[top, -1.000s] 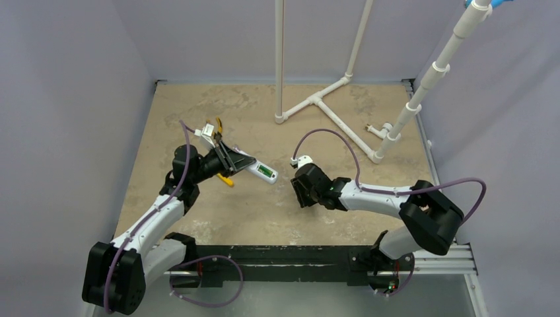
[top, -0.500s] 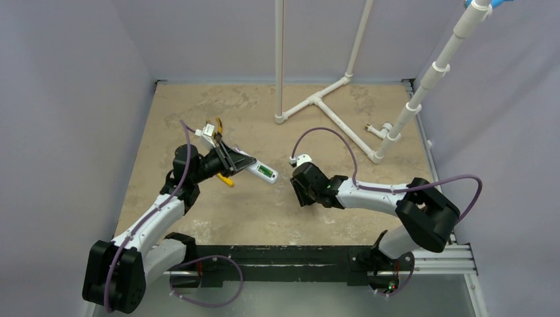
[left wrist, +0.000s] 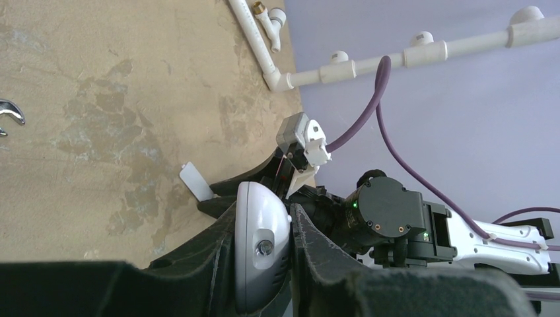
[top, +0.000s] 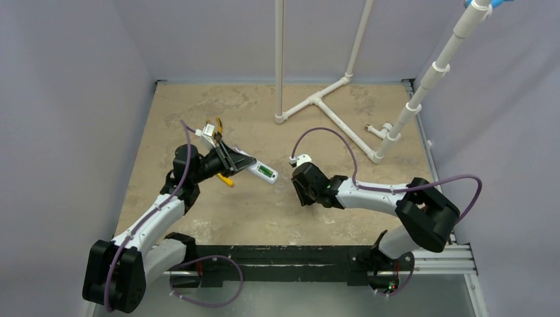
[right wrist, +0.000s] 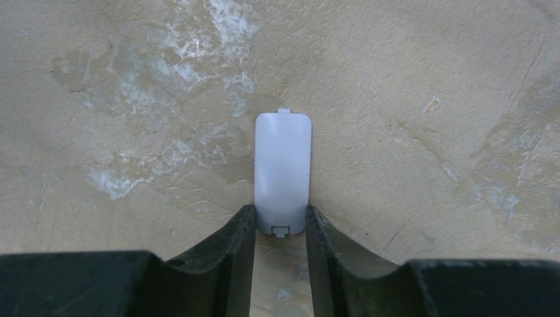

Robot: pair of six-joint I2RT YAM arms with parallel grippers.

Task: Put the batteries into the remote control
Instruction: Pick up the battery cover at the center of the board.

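On the left side of the bench (top: 264, 221) the left arm reaches in toward the middle, and its tool (left wrist: 263, 208) is clamped tight on the remote control (top: 259, 169). The two fingers (left wrist: 221, 247) press on the handset's long sides. The remote control sticks out to the right of that tool, left of the bench's middle, and it is held up off the surface. A small green patch (top: 266, 172) shows on its upturned side near the free end, too small for us to identify. A yellow-handled item (top: 226, 179) lies mostly hidden under this arm. In the left wrist view the end of a silver wrench (left wrist: 8, 112) lies on the bench at the picture's edge. Just right of the middle, the right tool (right wrist: 280, 210) points down at the bench. It stands narrow, with a fingertip against each long edge of the near end of a flat white battery cover (right wrist: 282, 165) that lies on the surface. At the far right stands a frame of white pipes (top: 317, 102).
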